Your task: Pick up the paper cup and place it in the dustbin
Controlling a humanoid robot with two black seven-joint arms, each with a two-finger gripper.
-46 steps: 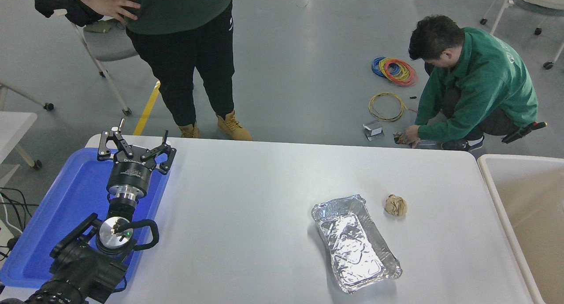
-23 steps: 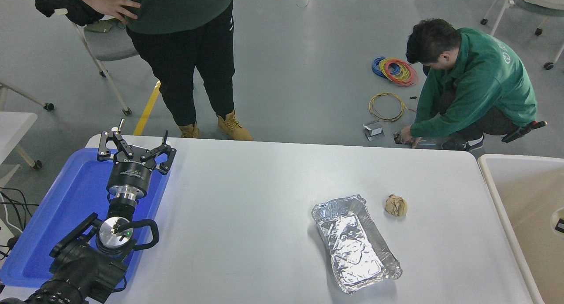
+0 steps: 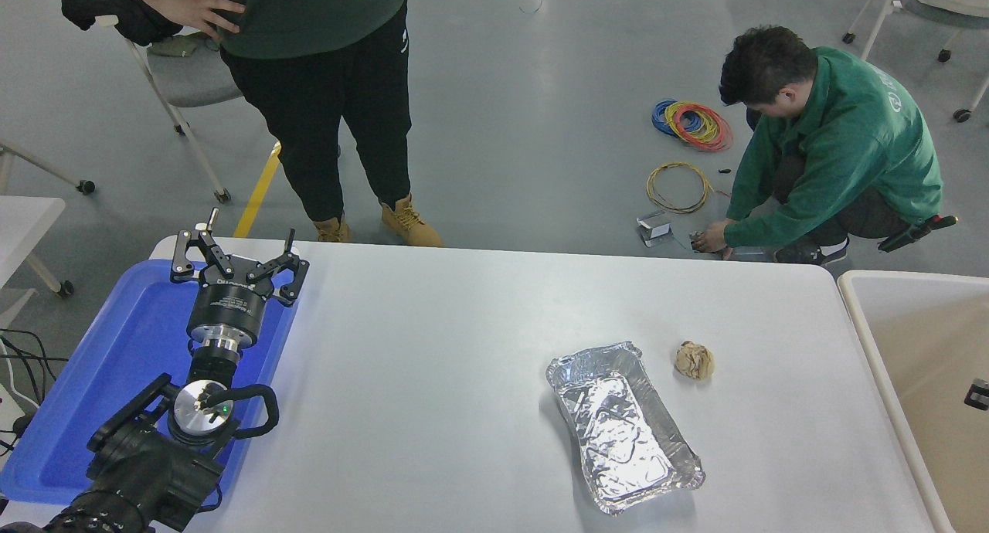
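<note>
Only bare foil tray [image 3: 624, 429], dustbin [image 3: 873, 340]

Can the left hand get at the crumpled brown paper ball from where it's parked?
Probably not: the left hand hangs over the blue tray, and the crumpled brown paper ball lies far across the table beyond the foil tray.

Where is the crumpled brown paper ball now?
In the head view the crumpled brown paper ball lies on the white table, right of centre, just beyond the foil tray's far right corner.
</note>
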